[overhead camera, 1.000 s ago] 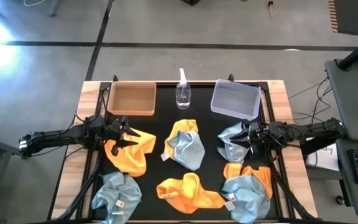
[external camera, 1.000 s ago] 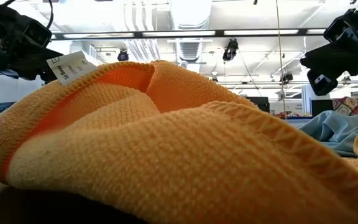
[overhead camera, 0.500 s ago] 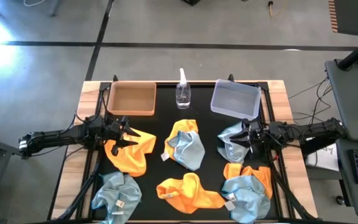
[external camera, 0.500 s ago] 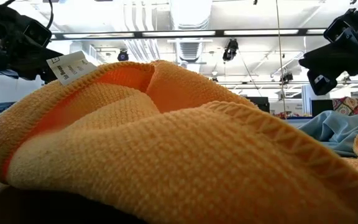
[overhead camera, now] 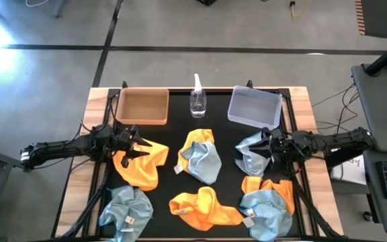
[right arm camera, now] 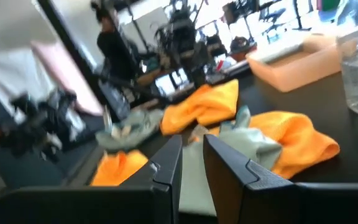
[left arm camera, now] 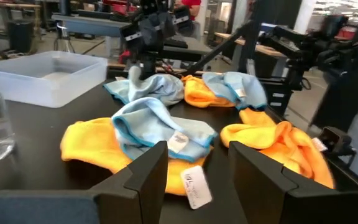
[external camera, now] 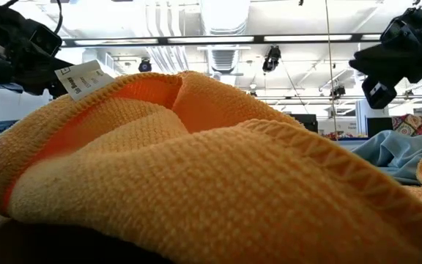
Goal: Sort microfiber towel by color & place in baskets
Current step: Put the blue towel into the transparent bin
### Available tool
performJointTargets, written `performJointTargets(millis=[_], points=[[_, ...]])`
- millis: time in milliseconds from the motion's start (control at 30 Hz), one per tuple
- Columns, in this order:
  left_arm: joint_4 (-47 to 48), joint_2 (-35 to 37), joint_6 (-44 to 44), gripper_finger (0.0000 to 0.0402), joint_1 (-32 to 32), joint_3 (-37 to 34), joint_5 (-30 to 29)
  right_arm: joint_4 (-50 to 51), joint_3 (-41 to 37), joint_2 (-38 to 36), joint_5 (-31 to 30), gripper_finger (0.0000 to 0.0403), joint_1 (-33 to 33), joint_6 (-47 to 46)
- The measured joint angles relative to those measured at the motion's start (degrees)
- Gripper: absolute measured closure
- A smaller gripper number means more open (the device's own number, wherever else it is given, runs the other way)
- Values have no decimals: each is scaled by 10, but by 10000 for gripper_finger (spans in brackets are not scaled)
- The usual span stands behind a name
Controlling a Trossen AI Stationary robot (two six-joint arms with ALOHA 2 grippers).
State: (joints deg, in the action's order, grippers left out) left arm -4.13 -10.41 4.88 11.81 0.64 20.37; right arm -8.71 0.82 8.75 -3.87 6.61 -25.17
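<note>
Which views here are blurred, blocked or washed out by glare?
High view: sharp, evenly lit, with a bright glare patch on the floor at upper left. Low view: an orange towel right at the lens fills most of the picture and hides the table; ceiling lights glare behind it. Right wrist view: smeared throughout, background washed out. Left wrist view: mildly soft, towels still readable.

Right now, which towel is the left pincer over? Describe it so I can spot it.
Start at the tan basket at the table's back left. Directly in front lies an orange towel, with the left pincer open at its edge. Unlike two of the other orange towels, no blue cloth lies on it.
</note>
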Motion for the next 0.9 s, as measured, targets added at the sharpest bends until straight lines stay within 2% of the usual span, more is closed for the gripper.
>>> performJointTargets(millis=[100,333,467,633,900], points=[[0,0,1,246,0,0,-79,-18,0,0,-49,344,0,-38],[-78,0,4,246,0,0,-398,-25,0,0,-190,344,0,-58],[-142,0,4,246,0,0,-520,-24,0,0,-244,344,0,-59],[-170,0,3,246,0,0,-601,-23,0,0,-262,344,0,-80],[-168,-2,3,246,0,0,-602,-23,0,1,-262,344,0,-83]])
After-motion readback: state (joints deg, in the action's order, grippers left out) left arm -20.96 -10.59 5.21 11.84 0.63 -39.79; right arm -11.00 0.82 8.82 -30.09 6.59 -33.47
